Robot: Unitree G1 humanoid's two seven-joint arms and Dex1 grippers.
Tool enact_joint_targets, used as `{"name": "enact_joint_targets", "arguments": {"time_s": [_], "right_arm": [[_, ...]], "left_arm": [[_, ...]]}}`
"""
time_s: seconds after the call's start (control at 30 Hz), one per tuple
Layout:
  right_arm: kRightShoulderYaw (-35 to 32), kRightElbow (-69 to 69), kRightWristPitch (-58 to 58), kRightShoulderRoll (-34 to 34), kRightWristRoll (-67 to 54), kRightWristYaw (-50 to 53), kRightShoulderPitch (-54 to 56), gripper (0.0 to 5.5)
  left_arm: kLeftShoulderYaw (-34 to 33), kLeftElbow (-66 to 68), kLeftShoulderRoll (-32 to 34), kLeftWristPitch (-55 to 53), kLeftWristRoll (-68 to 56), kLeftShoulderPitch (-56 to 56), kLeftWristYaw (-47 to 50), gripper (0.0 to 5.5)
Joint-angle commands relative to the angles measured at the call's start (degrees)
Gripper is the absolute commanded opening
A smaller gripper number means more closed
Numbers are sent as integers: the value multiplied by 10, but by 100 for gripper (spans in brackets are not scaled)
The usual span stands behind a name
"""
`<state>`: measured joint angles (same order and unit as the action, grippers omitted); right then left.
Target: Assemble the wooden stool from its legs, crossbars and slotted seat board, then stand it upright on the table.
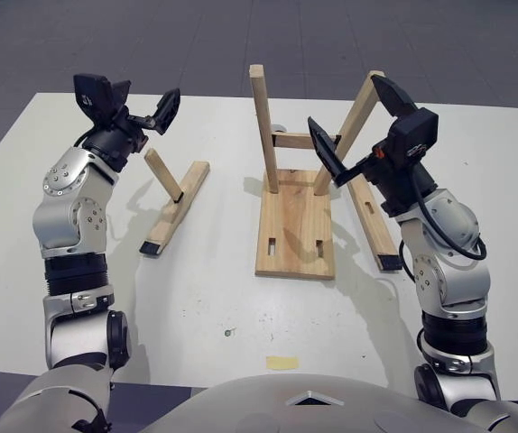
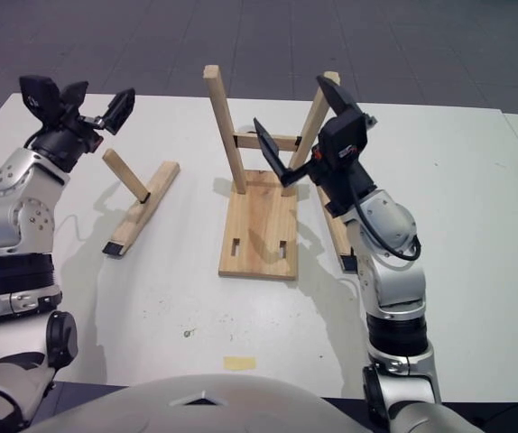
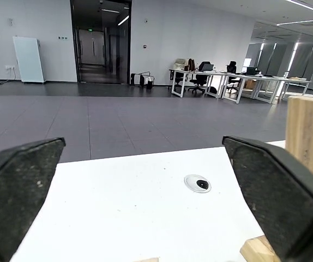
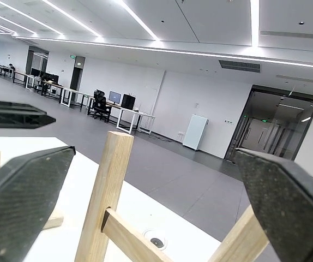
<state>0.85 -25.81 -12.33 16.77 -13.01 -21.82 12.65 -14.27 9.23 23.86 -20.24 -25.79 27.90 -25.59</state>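
Note:
The slotted seat board [image 1: 295, 236] lies flat mid-table with two legs [image 1: 263, 126] standing in its far slots, joined by a crossbar [image 1: 293, 140]. Its two near slots are empty. Another leg piece [image 1: 374, 221] lies on the table to the right of the board. A second leg-and-crossbar piece [image 1: 176, 204] lies on the left. My right gripper [image 1: 358, 126] is open, raised in front of the right standing leg [image 4: 104, 196] without touching it. My left gripper [image 1: 133, 99] is open and empty, held above the table beyond the left piece.
A cable hole [image 3: 198, 184] sits in the white table [image 1: 223, 298] beyond the stool. A small yellow tape patch [image 1: 282, 363] lies near the front edge, with a dark speck [image 1: 227, 333] beside it.

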Motion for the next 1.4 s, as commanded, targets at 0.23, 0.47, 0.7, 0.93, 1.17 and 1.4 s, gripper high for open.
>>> {"name": "enact_joint_targets", "arguments": {"time_s": [0.23,0.47,0.7,0.93,1.17,1.4], "right_arm": [[0,-2,1,-4,2,4,2,540],[-3,0,10,-9,8,12,7,540],[3,-1,10,-12,10,19,-5,540],[-1,-10,7,-15,10,30,-23,540],[5,-9,10,-20,13,35,-21,540],[8,-24,8,-21,16,41,-39,540]], "left_arm": [[-15,-26,16,14,5,59,8,537],[-11,7,20,49,30,68,7,537],[53,199,-37,132,99,-20,-11,537],[34,207,-27,148,88,6,-6,537],[13,66,-9,93,60,22,17,537],[-45,-170,35,-66,3,-43,72,537]]}}
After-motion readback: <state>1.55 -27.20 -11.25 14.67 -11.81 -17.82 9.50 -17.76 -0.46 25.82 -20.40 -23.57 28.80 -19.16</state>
